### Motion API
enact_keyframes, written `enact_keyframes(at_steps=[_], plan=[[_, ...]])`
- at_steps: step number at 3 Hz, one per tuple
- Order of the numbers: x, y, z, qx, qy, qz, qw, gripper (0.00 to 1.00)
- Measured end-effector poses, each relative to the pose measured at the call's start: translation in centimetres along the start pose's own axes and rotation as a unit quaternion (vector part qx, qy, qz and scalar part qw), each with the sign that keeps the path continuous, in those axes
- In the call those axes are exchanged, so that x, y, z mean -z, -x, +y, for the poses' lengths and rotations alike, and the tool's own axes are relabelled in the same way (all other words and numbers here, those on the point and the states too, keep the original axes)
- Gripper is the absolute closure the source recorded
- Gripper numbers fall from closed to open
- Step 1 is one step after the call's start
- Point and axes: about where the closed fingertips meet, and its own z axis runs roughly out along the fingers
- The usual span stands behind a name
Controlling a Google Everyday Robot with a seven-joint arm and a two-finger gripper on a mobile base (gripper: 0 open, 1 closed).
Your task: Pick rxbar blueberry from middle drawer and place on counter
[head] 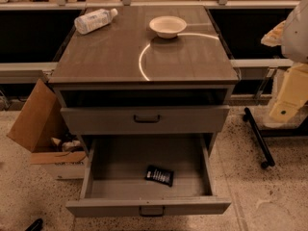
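View: camera view.
Location of gripper (288, 102): outside the counter (110, 57), off its right edge near the front right corner, well apart from the bar.
State of gripper: cannot tell the opening; holding nothing.
Location of rxbar blueberry (159, 175): flat on the floor of the open middle drawer (120, 162), below the counter's front edge, slightly right of its midpoint.
Long axis: nearly parallel to the counter's front edge, right end turned slightly forward.
Step in hand: reach to the bar, judged not yet begun.
Method: descend from above and grasp across the short width, square to the long axis.
Clearance: avoid the closed drawer (147, 118) overhead.
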Motion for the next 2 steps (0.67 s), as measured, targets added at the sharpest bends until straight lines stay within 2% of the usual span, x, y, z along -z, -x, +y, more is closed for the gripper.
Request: enact_keyframes(at_steps=[1,2], plan=[[0.0,0.0,0.0,0.000,0.000,0.000,1.0000,0.00],[-1.1,0.1,0.1,-0.014,0.010,0.000,0.9999,0.00]])
